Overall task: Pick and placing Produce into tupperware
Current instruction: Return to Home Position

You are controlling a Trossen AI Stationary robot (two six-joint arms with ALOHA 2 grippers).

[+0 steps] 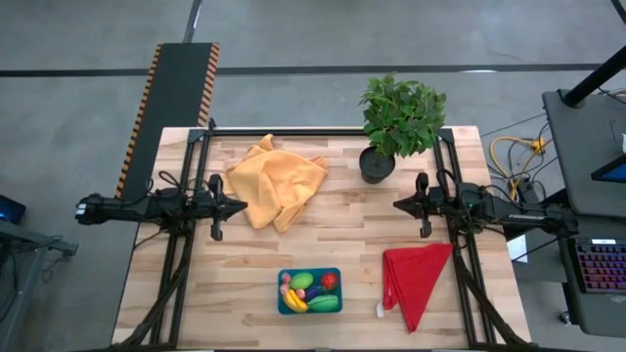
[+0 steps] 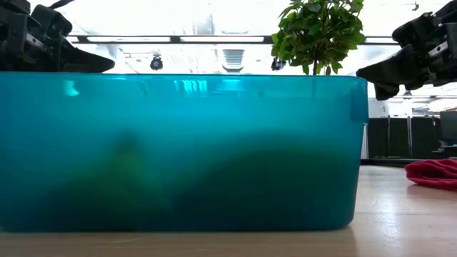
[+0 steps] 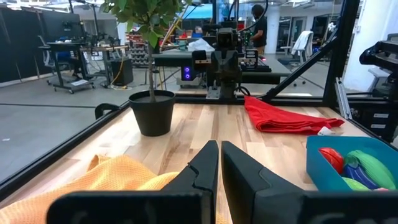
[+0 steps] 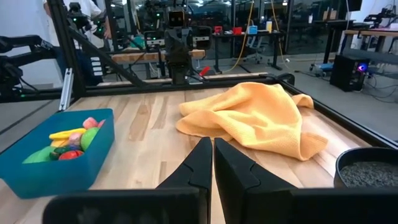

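The teal-blue tupperware (image 1: 310, 291) sits near the table's near edge, at its middle, and fills the low view (image 2: 178, 150). The produce lies inside it: yellow banana (image 1: 295, 299), red tomato (image 1: 329, 281), green pieces (image 1: 323, 303), purple eggplant and pink bits; it shows too in the right wrist view (image 4: 68, 143) and the left wrist view (image 3: 351, 165). My left gripper (image 1: 243, 207) hovers at the table's left side, shut, holding nothing. My right gripper (image 1: 397, 204) hovers at the right side, shut, holding nothing. Both are far from the container.
A crumpled orange cloth (image 1: 275, 181) lies at the far left-middle, just beyond my left gripper. A potted plant (image 1: 396, 122) stands at the far right. A red cloth (image 1: 416, 279) lies near the right front. Black frame rails (image 1: 323, 130) edge the table.
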